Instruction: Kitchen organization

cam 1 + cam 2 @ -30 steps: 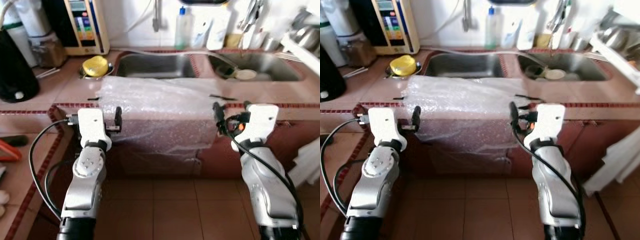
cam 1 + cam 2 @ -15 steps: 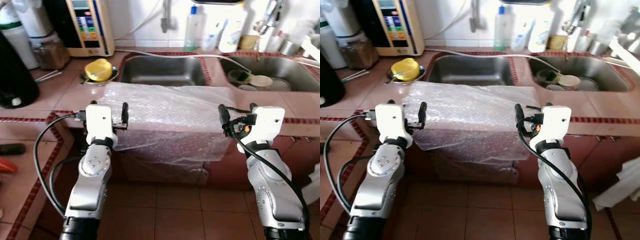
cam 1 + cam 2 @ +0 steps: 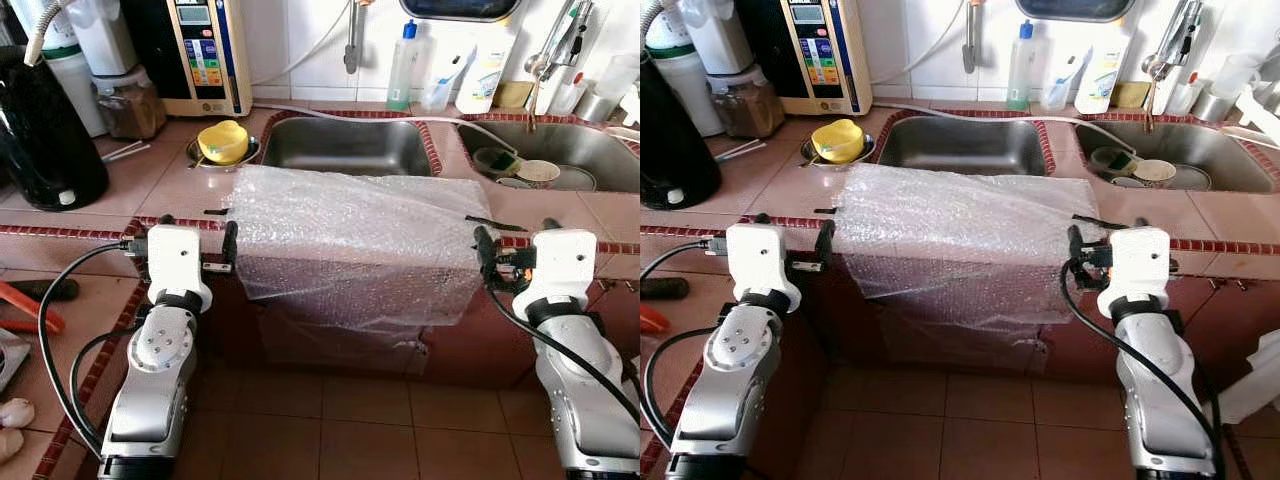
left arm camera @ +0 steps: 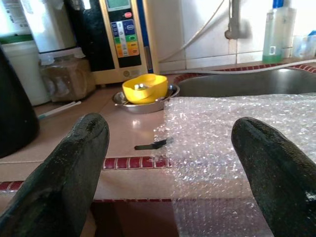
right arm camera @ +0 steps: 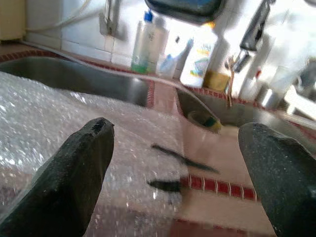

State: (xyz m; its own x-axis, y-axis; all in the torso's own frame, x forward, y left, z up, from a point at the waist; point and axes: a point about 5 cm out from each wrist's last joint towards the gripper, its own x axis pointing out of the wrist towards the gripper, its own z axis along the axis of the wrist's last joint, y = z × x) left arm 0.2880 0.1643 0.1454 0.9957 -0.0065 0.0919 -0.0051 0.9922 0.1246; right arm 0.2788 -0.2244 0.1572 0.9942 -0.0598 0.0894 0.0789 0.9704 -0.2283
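Observation:
A sheet of bubble wrap [image 3: 350, 235] lies on the tiled counter [image 3: 170, 190] in front of the left sink [image 3: 345, 145] and hangs down over the counter's front edge. My left gripper [image 3: 195, 232] is open at the sheet's left edge, level with the counter edge and apart from the wrap. My right gripper [image 3: 517, 238] is open just past the sheet's right edge. In the left wrist view, the fingers [image 4: 64, 182] frame the wrap's corner [image 4: 207, 143]. The right wrist view shows the wrap [image 5: 44, 113] between open fingers [image 5: 69, 182].
A yellow bowl [image 3: 224, 141] sits in a steel dish behind the wrap. A black kettle [image 3: 45, 130] and a microwave oven [image 3: 205, 50] stand at the back left. The right sink [image 3: 545, 160] holds dishes. Bottles [image 3: 402, 78] line the wall. Black tape strips [image 3: 215, 211] lie on the counter.
The camera has shifted, so the counter and sinks sit lower and nearer in view. Both grippers stay open at the sheet's two sides. The bubble wrap has not moved.

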